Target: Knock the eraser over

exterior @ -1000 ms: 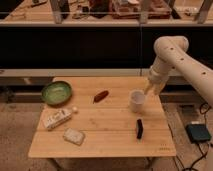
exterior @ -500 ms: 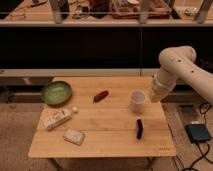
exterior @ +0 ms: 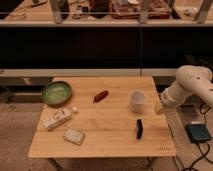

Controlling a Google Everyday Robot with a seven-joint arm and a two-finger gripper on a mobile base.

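Note:
The eraser (exterior: pixel 139 128) is a small narrow black block on the wooden table (exterior: pixel 100 142), near the front right. My gripper (exterior: pixel 160 108) hangs from the white arm (exterior: pixel 192 86) at the table's right edge. It is to the right of the white cup (exterior: pixel 137 100), and behind and to the right of the eraser. It touches neither.
A green bowl (exterior: pixel 56 92) sits at the back left. A small red object (exterior: pixel 100 96) lies mid-table. A white printed carton (exterior: pixel 56 119) and a pale flat pad (exterior: pixel 73 136) lie at the front left. A dark box (exterior: pixel 198 133) with cables lies on the floor at the right.
The arm has swung right and lower, carrying the gripper from beside the cup out to the table's right edge. Objects on the table have not moved.

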